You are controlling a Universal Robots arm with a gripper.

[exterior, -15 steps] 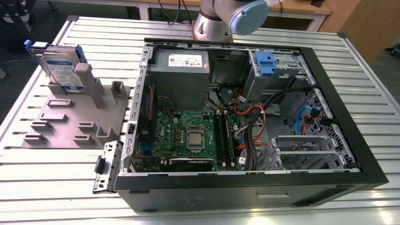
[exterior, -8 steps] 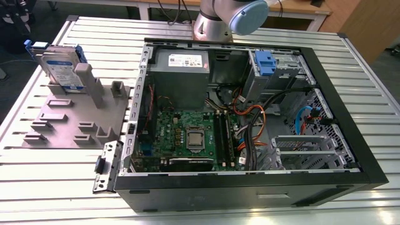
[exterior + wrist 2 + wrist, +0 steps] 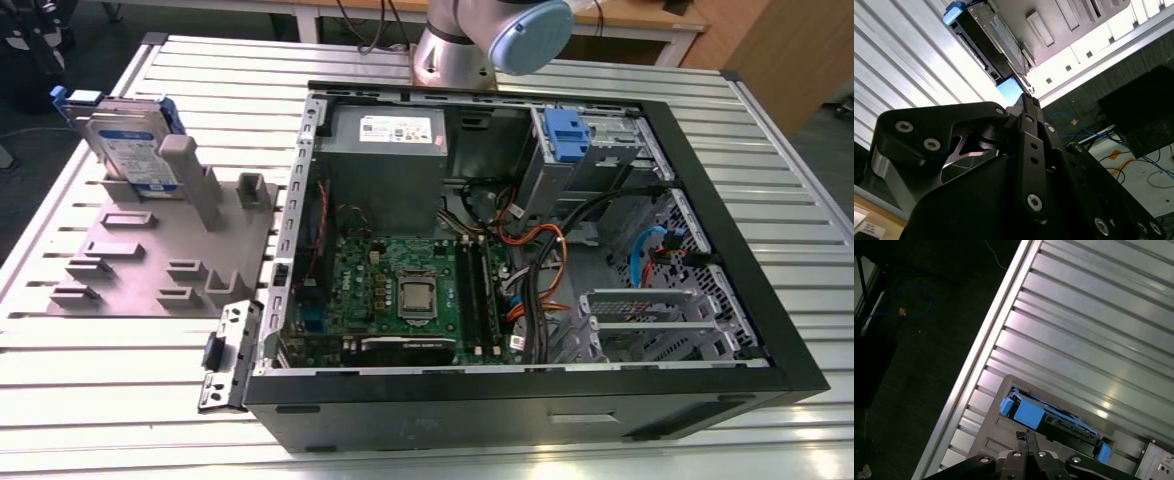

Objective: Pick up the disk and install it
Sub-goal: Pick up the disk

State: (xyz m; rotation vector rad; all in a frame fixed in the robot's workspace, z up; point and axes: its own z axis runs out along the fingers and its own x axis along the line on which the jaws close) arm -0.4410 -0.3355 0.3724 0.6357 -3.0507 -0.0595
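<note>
The disk [image 3: 124, 140], silver with a white-and-blue label and blue side rails, stands on edge in a grey holder [image 3: 147, 250] at the exterior view's left, beside the open computer case [image 3: 534, 250]. In both wrist views my gripper [image 3: 1023, 436] hangs above the disk [image 3: 1054, 421], apart from it. Its fingers [image 3: 1028, 102] are pressed together with nothing between them. The disk [image 3: 986, 35] shows beyond the fingertips, its blue rail end towards the camera. In the exterior view the arm's grey-blue joint [image 3: 527, 30] sits behind the case.
The case holds a grey power-supply box [image 3: 387, 150], a motherboard [image 3: 407, 290], orange and black cables [image 3: 547, 260] and a drive bay with a blue latch [image 3: 567, 135]. The slatted aluminium table [image 3: 1094, 315] ends at an edge [image 3: 989, 335] over dark floor with cables.
</note>
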